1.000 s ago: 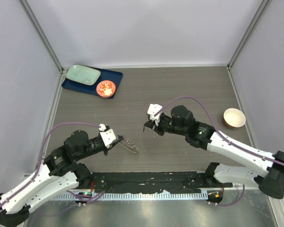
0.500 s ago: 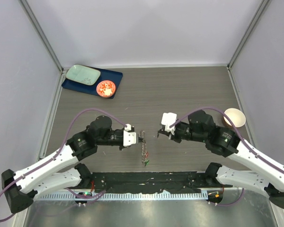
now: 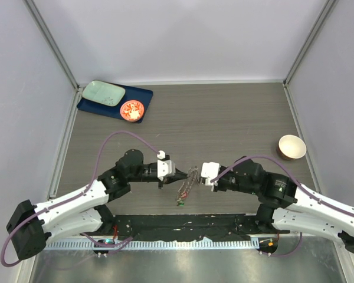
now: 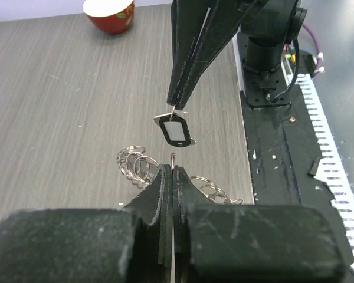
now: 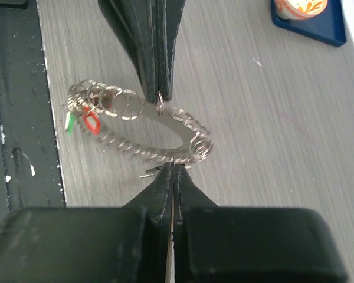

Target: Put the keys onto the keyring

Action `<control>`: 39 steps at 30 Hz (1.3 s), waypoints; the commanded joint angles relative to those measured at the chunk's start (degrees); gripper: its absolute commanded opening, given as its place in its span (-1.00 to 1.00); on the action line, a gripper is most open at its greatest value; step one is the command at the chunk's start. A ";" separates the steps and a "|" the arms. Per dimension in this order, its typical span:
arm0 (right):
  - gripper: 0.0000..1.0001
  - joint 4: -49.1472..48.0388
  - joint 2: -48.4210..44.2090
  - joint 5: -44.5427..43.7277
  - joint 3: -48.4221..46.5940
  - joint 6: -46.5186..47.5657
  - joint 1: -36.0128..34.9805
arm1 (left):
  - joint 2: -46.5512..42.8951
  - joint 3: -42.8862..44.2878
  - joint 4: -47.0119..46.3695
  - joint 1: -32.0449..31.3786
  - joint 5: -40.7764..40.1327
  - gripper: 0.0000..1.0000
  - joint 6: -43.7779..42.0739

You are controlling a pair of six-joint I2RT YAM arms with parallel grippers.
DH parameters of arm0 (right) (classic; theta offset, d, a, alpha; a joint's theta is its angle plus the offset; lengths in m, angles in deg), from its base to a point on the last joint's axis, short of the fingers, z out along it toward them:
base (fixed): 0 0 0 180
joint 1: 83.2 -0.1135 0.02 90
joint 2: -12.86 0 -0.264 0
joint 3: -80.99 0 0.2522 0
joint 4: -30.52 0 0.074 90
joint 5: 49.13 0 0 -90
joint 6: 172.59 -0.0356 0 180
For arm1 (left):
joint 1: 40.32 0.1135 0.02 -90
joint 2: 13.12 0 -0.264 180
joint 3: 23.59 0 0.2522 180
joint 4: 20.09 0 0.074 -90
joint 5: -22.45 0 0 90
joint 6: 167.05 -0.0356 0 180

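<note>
The keyring (image 5: 165, 132) is an oval metal ring fringed with small grey loops. It hangs above the table at centre, seen as the keyring (image 3: 187, 184) from above. My left gripper (image 3: 181, 174) is shut on its rim, and the left gripper (image 4: 173, 164) pinches a thin metal edge. A red key (image 5: 92, 122) and a green key (image 5: 69, 122) dangle from the ring's low end. My right gripper (image 3: 196, 175) faces the left one, shut on a black key (image 4: 177, 131) with a white label. The right gripper (image 5: 176, 168) tip sits just beside the ring's edge.
A blue tray (image 3: 143, 94) at the back left carries a pale green plate (image 3: 103, 92) and an orange-red dish (image 3: 131, 109). A small bowl (image 3: 291, 147) stands at the right. The black base strip (image 3: 183, 224) runs along the near edge.
Both arms have moved right, the right one also toward the near edge. The left one carried the keyring right; the right one brought the black key down to meet it.
</note>
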 commanded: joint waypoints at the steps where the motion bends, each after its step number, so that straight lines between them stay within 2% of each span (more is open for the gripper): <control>1: -0.99 -5.47 -1.36 -7.35 0.62 1.42 -2.41 | 1.45 0.05 -12.86 0.11 2.32 -1.00 6.01; 8: -0.99 -5.65 -0.39 -7.18 1.15 1.60 -3.55 | 4.71 0.75 -12.51 0.02 4.78 -1.00 6.45; 39: -0.98 -5.30 0.84 -3.93 0.01 1.51 -5.31 | 4.36 2.59 -8.20 -0.15 5.14 -1.00 4.16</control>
